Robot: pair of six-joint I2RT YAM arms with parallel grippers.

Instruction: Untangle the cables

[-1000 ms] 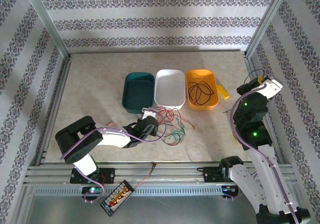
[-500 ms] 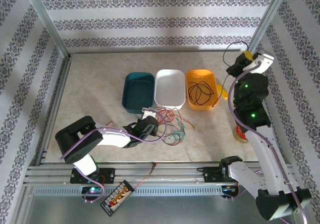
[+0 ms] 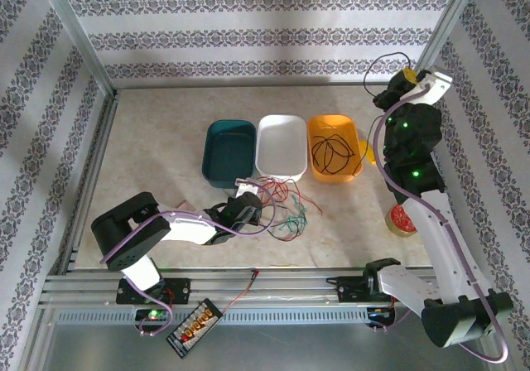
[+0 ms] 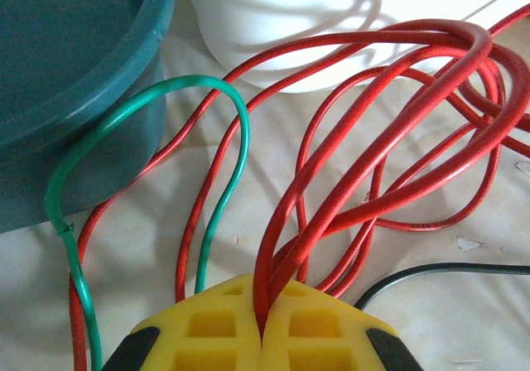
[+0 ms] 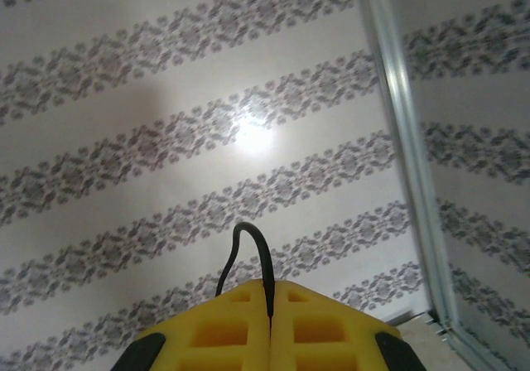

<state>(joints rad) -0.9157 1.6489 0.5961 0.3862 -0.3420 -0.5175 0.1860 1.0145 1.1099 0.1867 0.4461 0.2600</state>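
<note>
- Cables (image 3: 283,207) in red, green and black are lying in a loose tangle on the table (image 3: 157,147). They are sitting just in front of the white tub (image 3: 281,146) and near the teal tub (image 3: 228,149).
- Three plastic tubs are sitting side by side in a row at mid-table. The teal tub is on the left, the white tub is in the middle and the orange tub (image 3: 346,171) is on the right.
- The teal tub and the white tub are showing their bare floors.
- The orange tub is holding black cable loops (image 3: 330,151), coiled on its floor.
- The left gripper (image 3: 248,207) is lying low at the tangle's left edge. Its yellow jaws are pressing together and pinching a red cable (image 4: 389,139), which is arching toward the white tub's wall.
- A green cable (image 4: 228,114) is looping beside the teal tub's wall. Whether the jaws are catching it is unclear.
- The right gripper (image 3: 397,85) is hanging high at the far right corner. Its jaws are closing on a thin black strand (image 5: 252,247), which is curling up from between them.
- A roll of tape (image 3: 401,220) is resting on the table at the right.
- A small yellow object (image 3: 368,151) is lying just beside the orange tub.
</note>
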